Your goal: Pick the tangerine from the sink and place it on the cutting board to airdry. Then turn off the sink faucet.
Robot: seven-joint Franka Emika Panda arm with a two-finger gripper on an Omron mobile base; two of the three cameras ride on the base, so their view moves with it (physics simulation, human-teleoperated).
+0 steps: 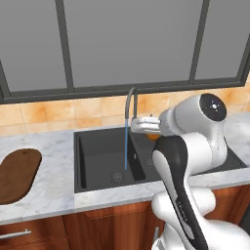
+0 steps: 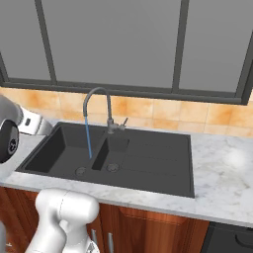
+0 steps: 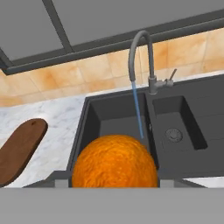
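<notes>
My gripper (image 3: 114, 180) is shut on the tangerine (image 3: 114, 162), a bright-orange fruit that fills the lower middle of the hand view. From the left base camera the tangerine (image 1: 154, 136) shows just under the hand, held in the gripper (image 1: 153, 134) in the air above the black sink (image 1: 97, 146), well short of the faucet's spout. The grey gooseneck faucet (image 1: 130, 100) pours a thin blue stream into the large basin (image 3: 109, 122). Its small lever (image 3: 173, 75) sticks out to the side. The dark brown cutting board (image 1: 17, 173) lies on the counter left of the sink.
Marble counter (image 1: 53, 146) surrounds the sink (image 2: 163, 163), with more of it to the right (image 2: 222, 168). Orange tiles and a dark-framed window (image 2: 123, 44) stand behind the faucet (image 2: 96, 94). The small basin (image 3: 175, 127) has a round drain.
</notes>
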